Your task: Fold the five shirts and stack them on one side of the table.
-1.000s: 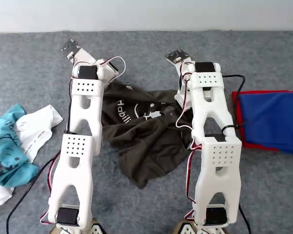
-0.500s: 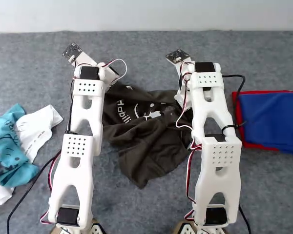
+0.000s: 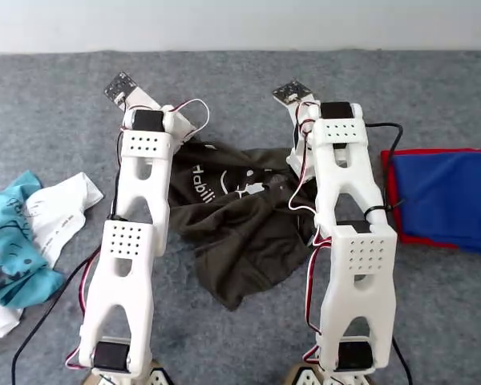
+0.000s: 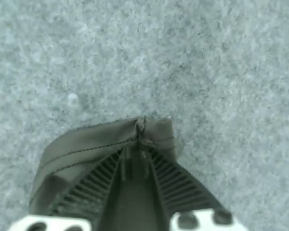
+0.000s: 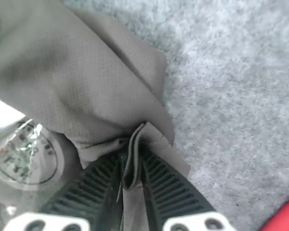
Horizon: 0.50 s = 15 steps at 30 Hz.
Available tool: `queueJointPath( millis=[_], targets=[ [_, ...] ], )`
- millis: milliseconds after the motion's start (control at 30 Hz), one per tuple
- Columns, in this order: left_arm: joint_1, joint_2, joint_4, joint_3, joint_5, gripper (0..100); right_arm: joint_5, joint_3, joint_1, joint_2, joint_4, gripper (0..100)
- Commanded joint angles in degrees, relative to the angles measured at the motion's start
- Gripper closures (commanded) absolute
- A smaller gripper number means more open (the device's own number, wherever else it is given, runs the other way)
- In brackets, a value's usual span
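Left tool (image 4: 134, 155): pressed together on a stitched hem corner of the olive shirt (image 3: 240, 216). Right tool (image 5: 132, 156): pinching a bunched fold of the same shirt, with the white print (image 5: 24, 149) just beside it.

Around:
- Teal shirt (image 3: 8, 249) and white shirt (image 3: 60, 212) lie in a loose heap at the left edge of the tabletop (image 3: 433, 88), well apart from the olive one.
- Blue shirt (image 3: 449, 200) lies flat on a red shirt (image 3: 390, 192) at the right edge, near the right arm (image 3: 349, 241).
- Both arms reach over the olive shirt. The left arm (image 3: 132, 241) covers its left side and the right arm covers its right side.
- The right arm's wires hang over the cloth.

Room:
- A wide bare grey strip runs from beyond the shirt to the wall (image 3: 240, 24).
- There is only a narrow gap between the left arm and the heap.
- There is only a narrow gap between the right arm and the red/blue stack.

Orientation:
- The olive shirt is crumpled, print side up.
- Its far edge is strung between the two tools.
- Its long axis runs far to near, tapering to a point between the arm bases.
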Motion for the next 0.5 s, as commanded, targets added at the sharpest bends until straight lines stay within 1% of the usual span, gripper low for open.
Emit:
queueJointPath(
  millis=[0,100,333,467],
  targets=[
    [-0.1,-1.5,-1.0,-0.5,0.2,90,-0.4,-0.5,0.0,-0.2,-0.8,99.1],
    [0.2,-1.6,-1.1,-0.6,0.4,85,-0.4,-0.4,0.0,-0.2,-0.9,99.1],
    [0.2,-1.1,-0.9,-6.7,0.2,84,-0.4,-0.4,-0.2,-0.2,-0.9,99.1],
    [0.2,-1.0,-2.7,-5.8,0.1,84,-0.4,-0.4,-0.2,-0.2,-0.9,99.1]
  ],
)
